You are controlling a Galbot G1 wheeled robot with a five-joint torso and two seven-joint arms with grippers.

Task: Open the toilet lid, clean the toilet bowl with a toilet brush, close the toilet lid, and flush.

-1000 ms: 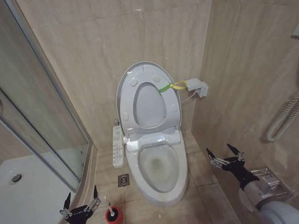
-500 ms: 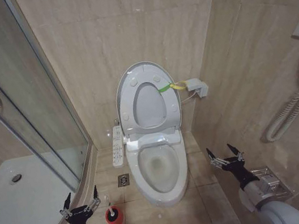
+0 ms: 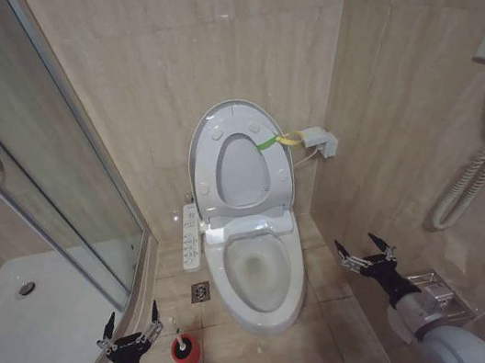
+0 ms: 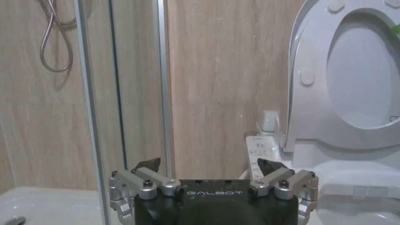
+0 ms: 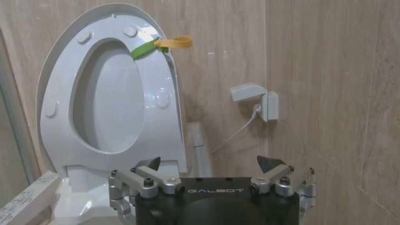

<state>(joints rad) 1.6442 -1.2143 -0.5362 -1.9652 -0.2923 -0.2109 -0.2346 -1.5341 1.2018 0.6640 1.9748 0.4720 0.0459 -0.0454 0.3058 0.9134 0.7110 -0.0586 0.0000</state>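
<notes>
So the toilet lid (image 3: 239, 159) is already up against the wall, toilet bowl (image 3: 258, 277) exposed, but the toilet brush (image 3: 185, 349) sits in its red cup on the floor beside the spread, empty left gripper (image 3: 131, 326), right gripper (image 3: 366, 249) likewise, so scrubbing, closing and flushing remain.

Head camera high, wrist cameras low, all facing the toilet lid (image 3: 239, 159).
</notes>
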